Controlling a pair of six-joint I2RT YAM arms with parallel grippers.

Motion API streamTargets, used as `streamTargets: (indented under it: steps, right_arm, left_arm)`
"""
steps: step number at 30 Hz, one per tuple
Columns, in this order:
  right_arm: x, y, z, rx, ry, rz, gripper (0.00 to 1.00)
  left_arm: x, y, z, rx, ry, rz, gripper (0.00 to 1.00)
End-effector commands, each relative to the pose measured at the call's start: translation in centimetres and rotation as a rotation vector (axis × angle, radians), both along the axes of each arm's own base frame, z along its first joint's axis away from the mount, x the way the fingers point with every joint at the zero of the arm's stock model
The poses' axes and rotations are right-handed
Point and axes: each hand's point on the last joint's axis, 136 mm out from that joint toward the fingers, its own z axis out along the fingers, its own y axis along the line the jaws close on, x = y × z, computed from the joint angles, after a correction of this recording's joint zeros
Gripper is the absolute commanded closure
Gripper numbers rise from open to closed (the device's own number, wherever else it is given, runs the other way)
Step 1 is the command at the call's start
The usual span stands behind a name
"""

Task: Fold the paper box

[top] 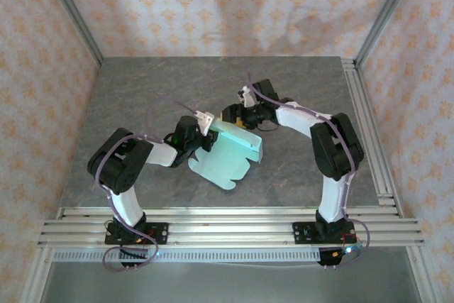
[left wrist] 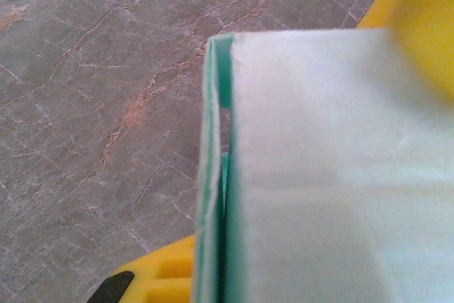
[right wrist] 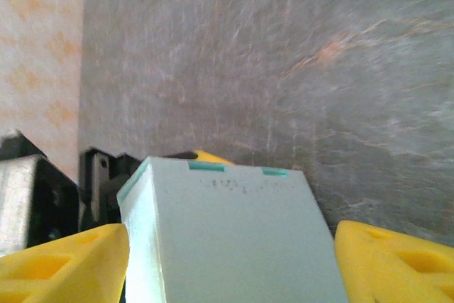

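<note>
Paper box [top: 228,155] sits on the grey table [top: 142,104], half-formed: far end raised into a box section, near end a flat blank with notched tabs.

Left gripper [top: 208,135] is at the box's left edge, clamped on it. In the left wrist view, two card layers sit pinched between its yellow fingers [left wrist: 164,276]. Right gripper [top: 243,124] is at the box's far end, jaws spread either side of the raised section, fingers [right wrist: 64,257] just beside its walls. Whether they press it can't be told.

Step looks like squaring up the raised end. Advice: the left should hold as an anchor only and not pull. The right should close gently on the walls near the crease lines, not mid-panel, and push along the score so the slotted tabs seat.

Material is thin matte mint card with a darker green cut edge, die-cut with sharp creases. It likely dents and springs back easily. The table is stone-patterned, smooth-looking and probably low grip, so the box may slide if shoved.
</note>
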Motion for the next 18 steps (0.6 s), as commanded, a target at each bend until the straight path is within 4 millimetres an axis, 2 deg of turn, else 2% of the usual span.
streamTargets:
  steps: [1, 4, 9, 13, 18]
  right_arm:
    - [3.3, -2.6, 2.3, 0.059, -0.062, -0.158, 0.27]
    - [3.7, -3.7, 0.7, 0.03, -0.035, -0.162, 0.31]
    - [2.3, -2.8, -1.1, 0.013, -0.016, -0.016, 0.37]
    - [0.4, -0.6, -0.2, 0.05, -0.062, 0.109, 0.42]
    - [-2.2, 1.9, 1.1, 0.083, -0.112, 0.227, 0.42]
  left_arm:
    - [0.0, -0.4, 2.6, -0.049, -0.041, -0.024, 1.0]
    - [-0.2, -0.6, 4.1, -0.091, -0.065, -0.031, 1.0]
    - [-0.4, -0.8, 6.0, -0.142, -0.089, -0.041, 1.0]
    - [0.0, -1.1, 6.6, -0.18, -0.083, -0.028, 1.0]
    - [0.9, -0.7, 6.4, -0.194, -0.079, 0.028, 1.0]
